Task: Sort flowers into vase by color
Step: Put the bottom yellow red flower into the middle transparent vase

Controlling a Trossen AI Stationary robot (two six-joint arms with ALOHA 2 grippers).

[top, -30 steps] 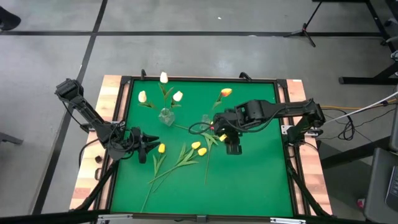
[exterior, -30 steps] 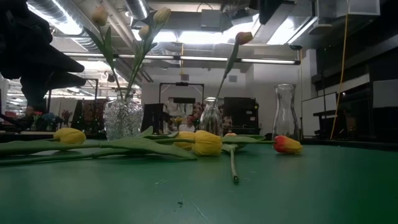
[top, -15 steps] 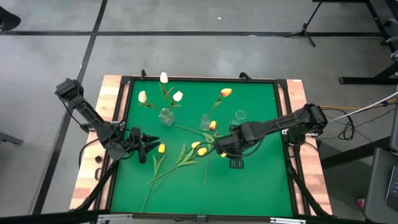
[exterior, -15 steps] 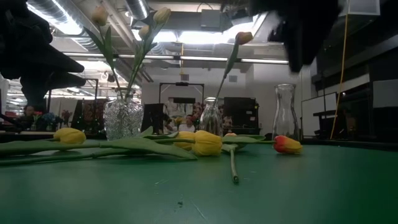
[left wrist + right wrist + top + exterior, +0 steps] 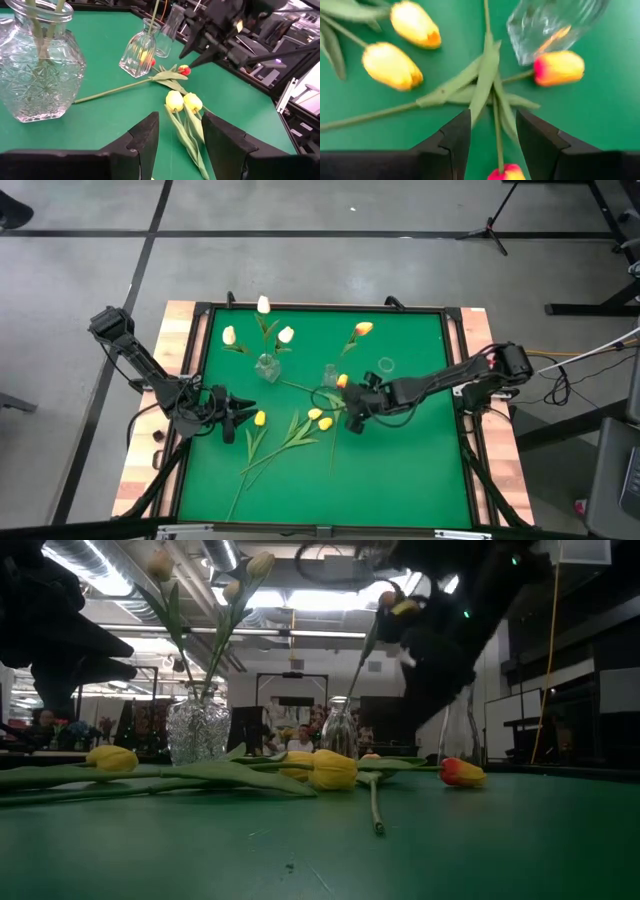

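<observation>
right hand [image 5: 353,406] open over flowers [image 5: 320,418], vase [image 5: 329,376] beside

Green table [image 5: 400,470] w/ loose tulips [image 5: 320,418], glass vases [image 5: 267,367].

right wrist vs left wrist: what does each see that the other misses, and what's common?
Only the right wrist view: the right gripper's own open fingers right above crossed green stems, and a red-tipped bud at the frame edge.

Only the left wrist view: the cut-glass vase holding stems, the left gripper open and empty, and the right arm seen from outside.

Both: the two yellow tulips lying side by side, the orange tulip, and the small glass vase beside it.
</observation>
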